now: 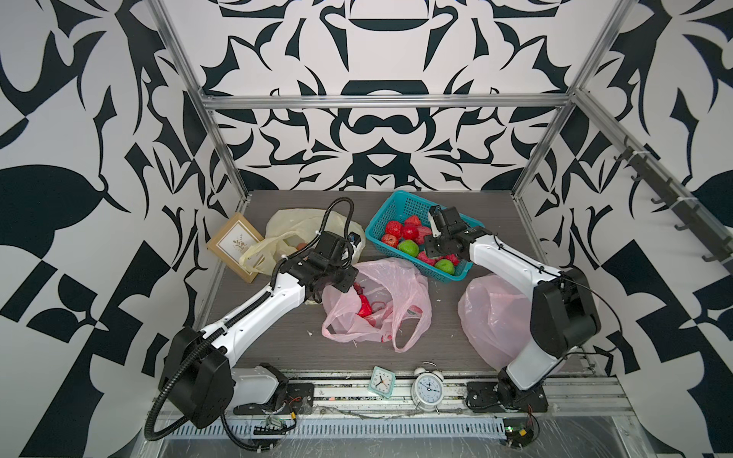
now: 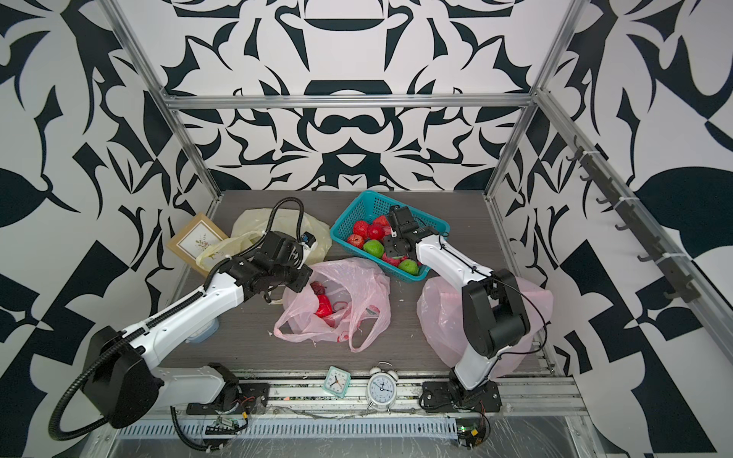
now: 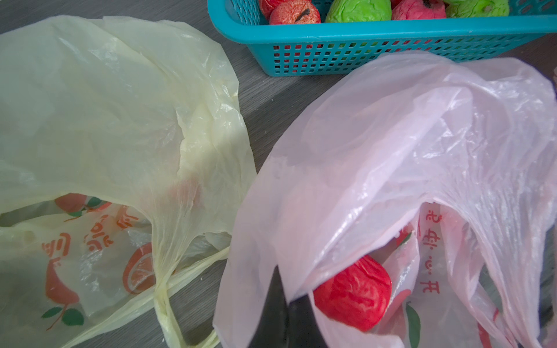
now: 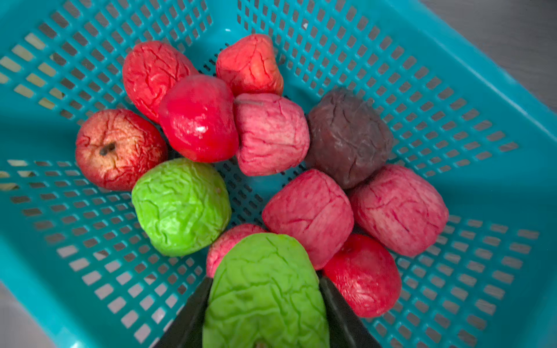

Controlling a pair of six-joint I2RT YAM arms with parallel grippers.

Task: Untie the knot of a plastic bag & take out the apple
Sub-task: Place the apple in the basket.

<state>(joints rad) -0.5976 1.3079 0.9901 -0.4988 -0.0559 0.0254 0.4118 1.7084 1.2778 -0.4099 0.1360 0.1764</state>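
The right gripper (image 4: 264,281) stood half open, clamped on a wrinkled green apple (image 4: 265,301) just above the teal plastic mesh basket (image 4: 452,90) of red and green fruit (image 4: 197,120). The left gripper (image 3: 286,313) was pinched shut on the rim of the translucent pink plastic bag (image 3: 376,135) — mouth open, handles untied — with a crinkled red apple (image 3: 352,295) inside.

Front strip: bare table (image 1: 277,345) between pink bag (image 1: 396,285) and alarm clock (image 1: 426,386).
Basket (image 1: 390,208): packed with apples (image 1: 408,231) (small central gap).
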